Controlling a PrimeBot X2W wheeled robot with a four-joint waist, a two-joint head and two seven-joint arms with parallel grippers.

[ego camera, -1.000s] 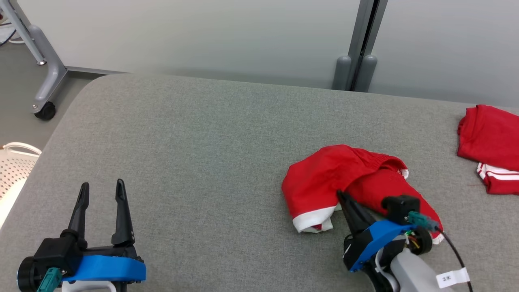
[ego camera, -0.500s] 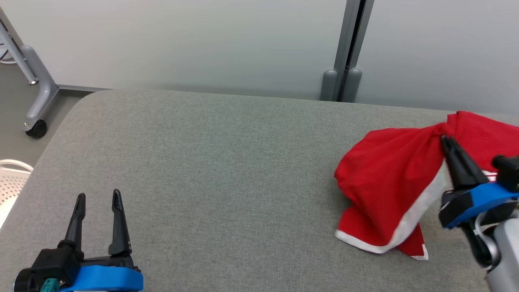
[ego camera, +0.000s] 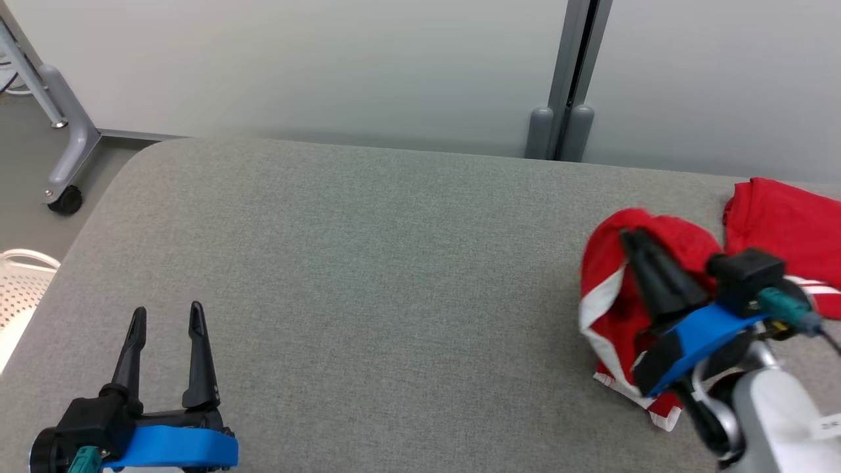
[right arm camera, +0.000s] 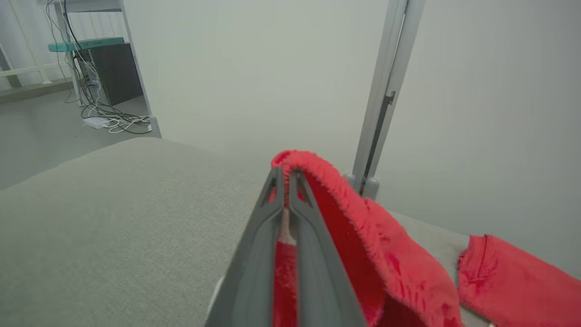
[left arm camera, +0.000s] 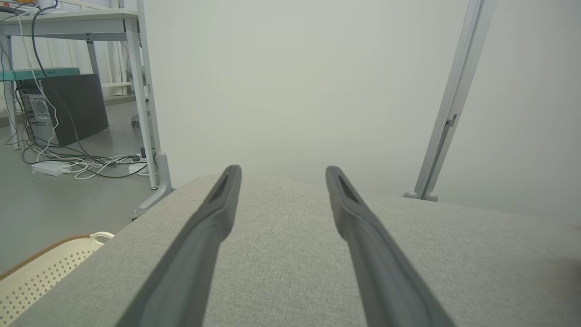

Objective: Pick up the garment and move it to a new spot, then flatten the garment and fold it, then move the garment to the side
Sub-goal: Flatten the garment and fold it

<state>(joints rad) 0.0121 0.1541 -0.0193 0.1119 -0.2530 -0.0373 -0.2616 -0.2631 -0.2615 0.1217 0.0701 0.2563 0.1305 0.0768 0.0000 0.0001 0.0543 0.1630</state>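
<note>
Grey woven-fabric table (ego camera: 368, 263), right tool (ego camera: 629, 238) pinching crumpled red garment (ego camera: 614, 322), left tool (ego camera: 167, 310) spread wide

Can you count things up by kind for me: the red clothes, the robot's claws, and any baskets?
Red garments: 2, the held garment and a second garment beside it
Grippers: 2, the left gripper and the right gripper
White basket: 1
Total: 5

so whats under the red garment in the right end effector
The grey table lies under the garment, pinched by the right end effector. Anything beneath its bunched lower folds is covered.
</note>
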